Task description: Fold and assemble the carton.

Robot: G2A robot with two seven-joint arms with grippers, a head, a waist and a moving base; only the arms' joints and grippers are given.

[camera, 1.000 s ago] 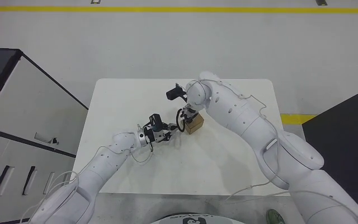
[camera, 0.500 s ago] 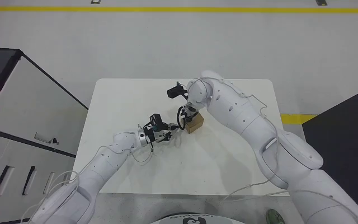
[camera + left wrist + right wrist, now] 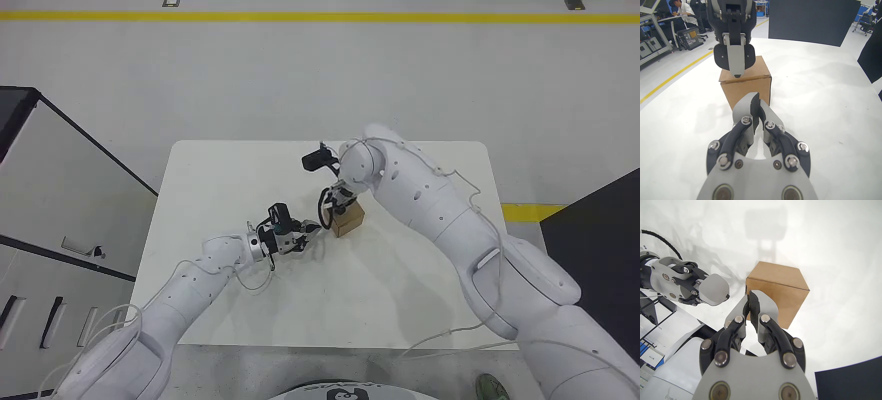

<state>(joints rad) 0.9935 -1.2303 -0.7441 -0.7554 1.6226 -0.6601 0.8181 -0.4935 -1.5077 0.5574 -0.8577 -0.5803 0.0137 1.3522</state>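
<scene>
**Top view:** The carton [image 3: 349, 223], already a closed brown cube, stands near the middle of the white table [image 3: 420, 300], a little toward 1 o'clock. The right gripper [image 3: 338, 203] hangs over the carton's 11 o'clock edge. The left gripper [image 3: 312, 231] lies low at its 9 o'clock side, pointed at the box. With the two set this way, the box appears to be under a downward press but without a sideways brace.

**Left wrist view:** The left gripper [image 3: 757, 110] has its jaws clenched on nothing, the ribbed pads [image 3: 754, 106] pressed together. They sit just in front of the carton's [image 3: 743, 90] near wall, and contact cannot be confirmed. Beyond it, the right gripper [image 3: 737, 76] comes straight down with its tip on the rough front edge of the lid, probably to keep that flap seated.

**Right wrist view:** The right gripper [image 3: 752, 303] is likewise clenched and empty, its tip at the carton's [image 3: 780, 289] upper edge. Pinched shut, it likely serves as a pushing tool and not a clamp. The left gripper [image 3: 726, 295] waits just beside the box with a narrow gap showing. The folding looks close to finished.
</scene>
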